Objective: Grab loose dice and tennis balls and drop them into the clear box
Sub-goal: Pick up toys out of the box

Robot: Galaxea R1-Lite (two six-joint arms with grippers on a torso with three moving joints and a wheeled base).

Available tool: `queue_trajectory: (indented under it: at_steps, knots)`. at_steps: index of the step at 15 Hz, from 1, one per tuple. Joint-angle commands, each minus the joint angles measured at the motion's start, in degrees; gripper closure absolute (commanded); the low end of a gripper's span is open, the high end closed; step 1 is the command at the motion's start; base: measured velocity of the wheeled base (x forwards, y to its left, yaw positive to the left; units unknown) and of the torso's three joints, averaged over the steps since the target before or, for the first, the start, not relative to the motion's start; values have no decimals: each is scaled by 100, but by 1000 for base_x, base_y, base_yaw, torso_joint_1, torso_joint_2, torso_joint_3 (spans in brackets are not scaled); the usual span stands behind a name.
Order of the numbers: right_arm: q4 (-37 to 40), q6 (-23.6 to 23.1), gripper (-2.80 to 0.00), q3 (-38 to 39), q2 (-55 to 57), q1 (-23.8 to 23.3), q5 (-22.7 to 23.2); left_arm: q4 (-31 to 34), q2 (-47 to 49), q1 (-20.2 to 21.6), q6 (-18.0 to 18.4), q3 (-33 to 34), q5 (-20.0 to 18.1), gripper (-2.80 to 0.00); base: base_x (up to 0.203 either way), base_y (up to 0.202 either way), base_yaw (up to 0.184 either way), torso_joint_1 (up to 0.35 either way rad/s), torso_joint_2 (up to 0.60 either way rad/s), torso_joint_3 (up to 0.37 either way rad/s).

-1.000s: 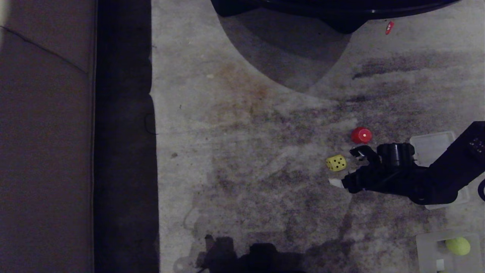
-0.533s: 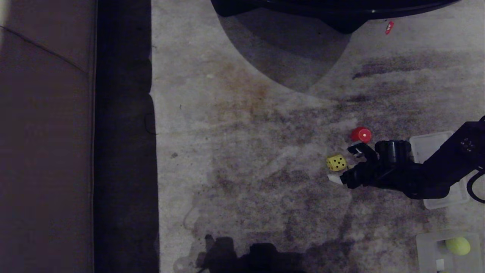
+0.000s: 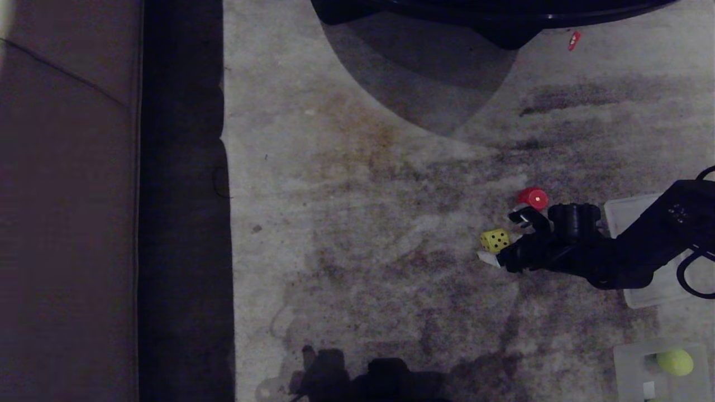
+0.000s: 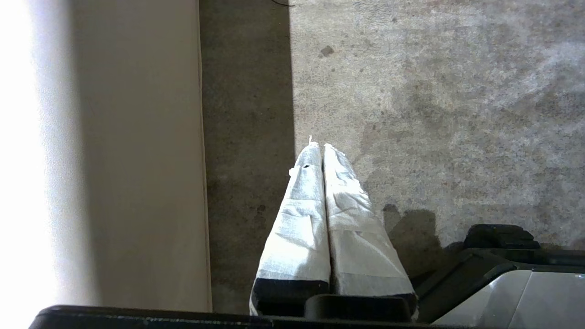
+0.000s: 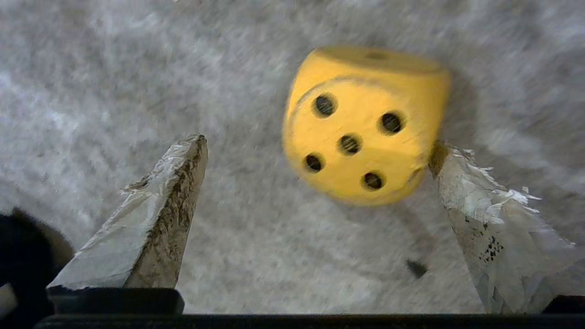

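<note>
The yellow die [image 3: 495, 240] sits on the carpet with its five black pips showing, a rounded cube lying loose. The red cylinder [image 3: 533, 198] rests nearby, apart from it. One yellow-green tennis ball [image 3: 675, 362] lies inside the clear box [image 3: 628, 363] at the lower right

We saw a stained grey carpet [image 3: 363, 223] covering the floor, with a brown sofa [image 3: 67, 223] along its left edge. A dark round piece of furniture [image 3: 503, 14] stood at the far side, a small red scrap [image 3: 573, 40] lying near it.
</note>
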Motion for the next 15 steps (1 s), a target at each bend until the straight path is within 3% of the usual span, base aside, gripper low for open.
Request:
queue_trajectory:
  at_steps: [1,4,5,8,15]
  knots:
    - [-21,-25,-280,-46,21,8,3,-4,0,0,0,9,3,0,0,0,0,0,0,0]
    - [-21,-85,-280,-64,47,43,-7,-4,1,0,0,9,3,0,0,0,0,0,0,0]
    - [-21,-143,0,-64,54,40,-7,-4,0,0,0,9,3,0,0,0,0,0,0,0]
    - [-21,-184,0,-72,91,44,-25,-4,0,0,0,9,3,0,0,0,0,0,0,0]
    - [-5,-808,0,269,-47,-79,-63,-4,0,0,0,9,3,0,0,0,0,0,0,0]
